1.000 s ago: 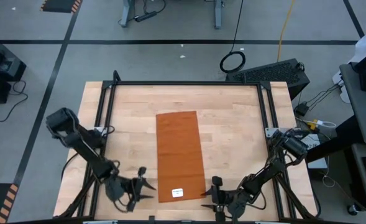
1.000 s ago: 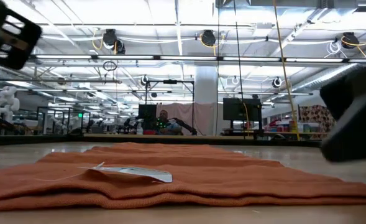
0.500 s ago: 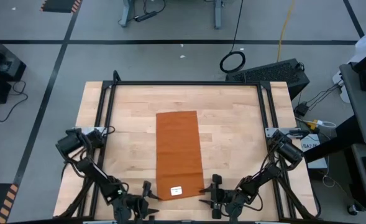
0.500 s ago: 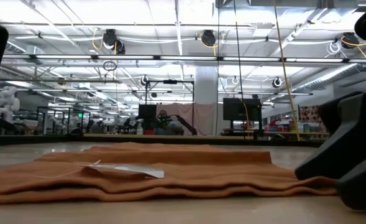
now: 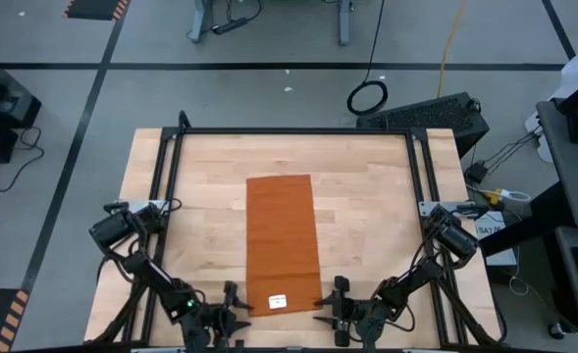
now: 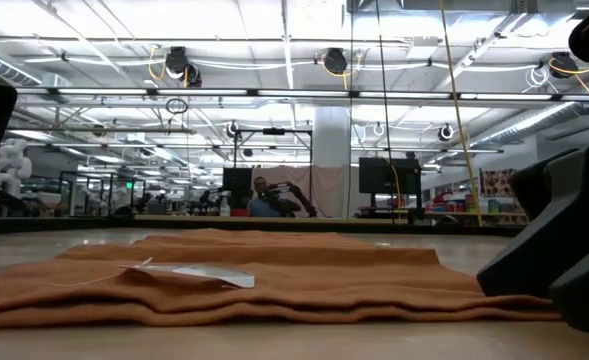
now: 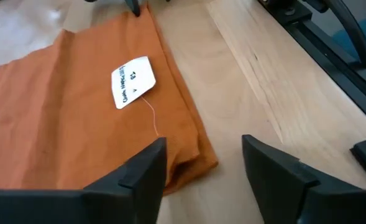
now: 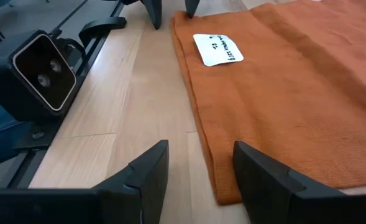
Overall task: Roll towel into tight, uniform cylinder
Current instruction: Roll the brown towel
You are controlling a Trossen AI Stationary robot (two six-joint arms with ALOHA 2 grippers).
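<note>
Lying flat and unrolled on the wooden table [image 5: 367, 226], the towel [image 5: 284, 240] forms a long rust-orange strip running lengthwise down the middle of the work area, folded into layers along its near short edge, as the low view shows. White tag [image 5: 278, 302] rests on top of the cloth close to that near edge, printed side up, with a thin thread trailing from it. Left gripper [image 5: 232, 305] sits low at the near left corner of the towel; in its wrist view both dark fingers [image 7: 142, 171] stand parted, one over the cloth's corner and the other over bare wood, nothing clamped between them. Right gripper [image 5: 339, 303] sits at the near right corner, mirror-fashion; its fingers [image 8: 146, 167] are likewise spread apart, straddling the towel's short edge with one finger above wood and one above fabric, holding nothing. Whether either fingertip actually touches the cloth cannot be told. Each wrist view shows the other arm's fingertips at the far corner of the same short edge. Black metal frame [image 5: 289, 132] borders the table. Beyond the table, low view shows a person [image 6: 266, 203] seated far back in the room.
</note>
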